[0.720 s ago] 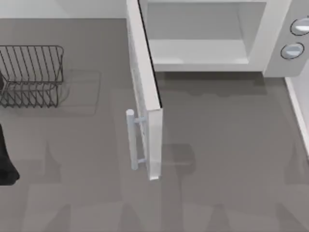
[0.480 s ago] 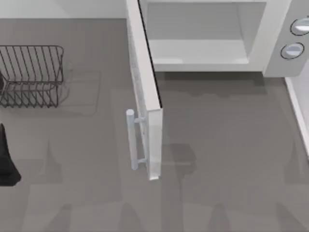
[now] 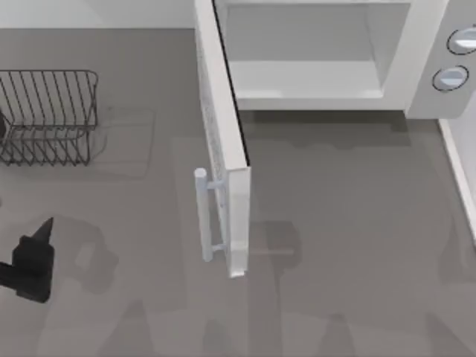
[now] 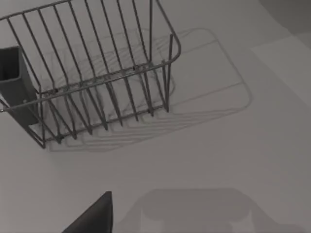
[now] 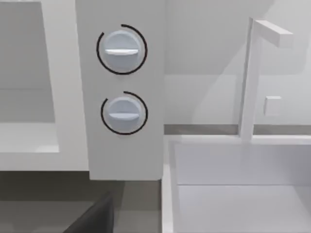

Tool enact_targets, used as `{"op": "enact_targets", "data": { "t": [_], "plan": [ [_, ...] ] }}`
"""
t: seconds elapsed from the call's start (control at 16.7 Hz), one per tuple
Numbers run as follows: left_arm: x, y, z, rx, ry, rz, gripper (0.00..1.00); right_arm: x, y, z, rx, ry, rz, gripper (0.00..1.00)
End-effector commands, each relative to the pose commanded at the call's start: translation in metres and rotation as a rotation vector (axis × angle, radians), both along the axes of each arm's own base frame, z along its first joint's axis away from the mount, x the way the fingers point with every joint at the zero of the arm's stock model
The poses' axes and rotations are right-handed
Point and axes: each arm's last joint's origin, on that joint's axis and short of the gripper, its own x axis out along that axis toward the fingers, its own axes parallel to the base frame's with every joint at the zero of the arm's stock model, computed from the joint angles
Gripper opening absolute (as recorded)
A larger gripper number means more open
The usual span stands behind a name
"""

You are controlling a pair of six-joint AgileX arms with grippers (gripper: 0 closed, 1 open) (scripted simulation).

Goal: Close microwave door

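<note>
Door wide open, left hand [image 3: 41,242] low at the table's left, well clear of it.

The microwave door [image 3: 223,141] juts straight out from the microwave [image 3: 416,67], handle [image 3: 202,216] facing left. I cannot tell the hand's grip. Risk, I'd say: clipping the wire rack [image 3: 48,115] or glancing off the door's edge.
</note>
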Motion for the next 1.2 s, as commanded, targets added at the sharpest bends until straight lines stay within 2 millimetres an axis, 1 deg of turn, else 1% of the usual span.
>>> {"op": "enact_targets", "data": {
  "t": [0.12, 0.3, 0.48, 0.66, 0.78, 0.96, 1.08, 1.2],
  "plan": [
    [0.013, -0.007, 0.018, 0.061, 0.143, -0.098, 1.0, 0.0, 0.0, 0.0, 0.0, 0.0, 0.0, 1.0],
    [0.041, -0.02, 0.044, 0.147, 0.356, -0.268, 1.0, 0.0, 0.0, 0.0, 0.0, 0.0, 0.0, 1.0],
    [0.077, -0.039, 0.07, 0.214, 0.535, -0.452, 1.0, 0.0, 0.0, 0.0, 0.0, 0.0, 0.0, 1.0],
    [0.115, -0.061, 0.094, 0.259, 0.648, -0.633, 1.0, 0.0, 0.0, 0.0, 0.0, 0.0, 0.0, 1.0],
    [0.138, -0.077, 0.109, 0.28, 0.676, -0.744, 1.0, 0.0, 0.0, 0.0, 0.0, 0.0, 0.0, 1.0],
    [0.166, -0.098, 0.133, 0.305, 0.647, -0.885, 1.0, 0.0, 0.0, 0.0, 0.0, 0.0, 0.0, 1.0],
    [0.179, -0.109, 0.147, 0.32, 0.596, -0.958, 1.0, 0.0, 0.0, 0.0, 0.0, 0.0, 0.0, 1.0],
    [0.187, -0.117, 0.159, 0.332, 0.541, -1.01, 1.0, 0.0, 0.0, 0.0, 0.0, 0.0, 0.0, 1.0]
  ]
}}
